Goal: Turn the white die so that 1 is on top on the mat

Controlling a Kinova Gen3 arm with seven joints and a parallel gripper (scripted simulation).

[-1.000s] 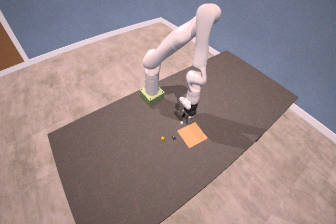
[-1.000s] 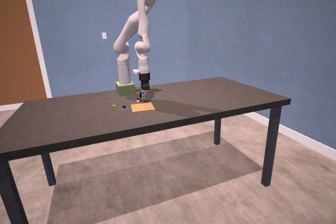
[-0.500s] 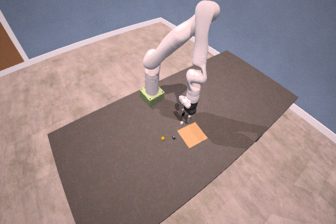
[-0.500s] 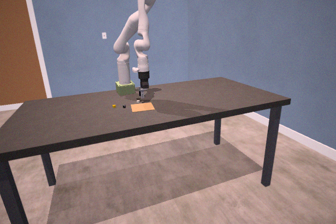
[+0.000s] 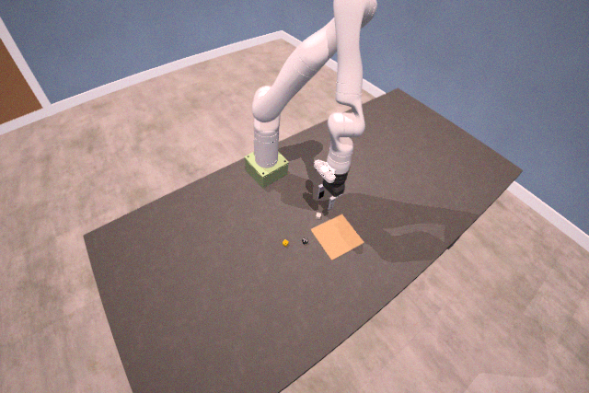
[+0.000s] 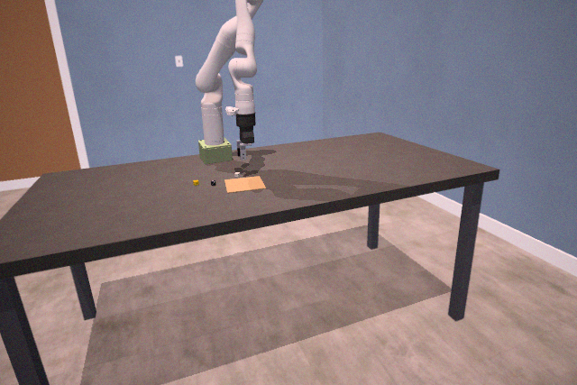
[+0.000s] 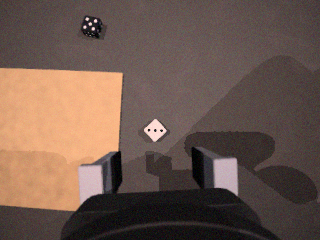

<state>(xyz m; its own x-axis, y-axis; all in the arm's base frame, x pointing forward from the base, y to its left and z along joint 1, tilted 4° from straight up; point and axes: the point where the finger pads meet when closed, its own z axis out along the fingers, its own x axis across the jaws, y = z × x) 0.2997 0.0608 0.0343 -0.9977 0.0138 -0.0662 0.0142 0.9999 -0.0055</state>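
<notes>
The white die (image 7: 155,130) lies on the bare table beside the mat, not on it, with three pips on top. It also shows in the top view (image 5: 317,214) and the exterior view (image 6: 237,173). The orange mat (image 7: 55,135) (image 5: 337,236) (image 6: 244,183) lies flat on the table. My gripper (image 7: 156,164) is open and empty, well above the table, with the white die just ahead of the fingertips in the wrist view (image 5: 327,196) (image 6: 241,152). The black die (image 7: 92,26) (image 5: 304,239) (image 6: 213,182) shows five on top and lies off the mat.
A yellow die (image 5: 285,242) (image 6: 196,181) lies on the table beyond the black die from the mat. The arm's green base block (image 5: 266,168) (image 6: 215,151) stands behind the dice.
</notes>
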